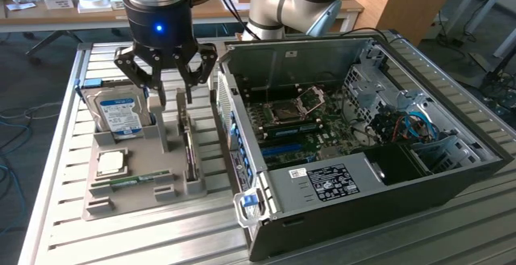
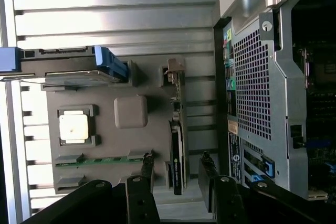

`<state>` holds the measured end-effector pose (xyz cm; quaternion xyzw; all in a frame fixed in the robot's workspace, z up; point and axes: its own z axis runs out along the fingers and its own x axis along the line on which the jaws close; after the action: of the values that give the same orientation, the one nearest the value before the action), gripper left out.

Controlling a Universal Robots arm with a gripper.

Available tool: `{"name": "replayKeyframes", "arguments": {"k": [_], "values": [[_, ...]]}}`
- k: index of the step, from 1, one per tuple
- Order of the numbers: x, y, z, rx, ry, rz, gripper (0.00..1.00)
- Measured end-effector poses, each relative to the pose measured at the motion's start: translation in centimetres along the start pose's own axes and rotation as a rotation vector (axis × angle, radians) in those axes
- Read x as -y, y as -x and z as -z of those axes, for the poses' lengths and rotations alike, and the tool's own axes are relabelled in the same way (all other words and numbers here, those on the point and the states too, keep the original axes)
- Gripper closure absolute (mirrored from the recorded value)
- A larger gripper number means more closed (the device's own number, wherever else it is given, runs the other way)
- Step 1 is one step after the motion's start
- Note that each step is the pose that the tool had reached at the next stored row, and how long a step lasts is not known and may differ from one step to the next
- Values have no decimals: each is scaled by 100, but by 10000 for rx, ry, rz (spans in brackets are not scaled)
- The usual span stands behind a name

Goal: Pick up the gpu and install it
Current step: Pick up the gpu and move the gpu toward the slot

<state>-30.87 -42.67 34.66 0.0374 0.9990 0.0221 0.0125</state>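
gpu (image 1: 188, 150): there it is, standing on its long edge in the tray slot nearest the computer case (image 1: 290, 51), thin and dark, with a pale bracket at one end.
hand (image 1: 176, 99): partly open and holding nothing, hovering right over the gpu (image 2: 177, 156); in the wrist view one finger (image 2: 148, 163) is on each side of the card.
handling: looks light and stiff, but it's a thin, fragile board, so gentle pressure only.
where to grip: i'd pinch the two flat faces along the upper edge, mid-length, keeping off the bracket and the lower connector edge.
tray (image 1: 121, 207): grey holder on the worktop (image 1: 161, 241), just beside the case; besides the gpu it carries the hard drive (image 1: 119, 113) upright at its far side from the case, the cpu (image 1: 110, 163) lying flat, and the ram stick (image 1: 137, 179).
case contents: side open, motherboard (image 1: 298, 126) showing on the floor of it, blue cables in the drive corner.
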Motion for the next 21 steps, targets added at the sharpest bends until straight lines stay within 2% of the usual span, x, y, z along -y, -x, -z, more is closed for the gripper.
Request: {"name": "replayKeyframes", "arguments": {"k": [8,15,21], "values": [[4,-2,-88,0,0,0,53],[5,-2,-101,0,0,0,53],[7,-4,-159,0,0,0,53]]}}
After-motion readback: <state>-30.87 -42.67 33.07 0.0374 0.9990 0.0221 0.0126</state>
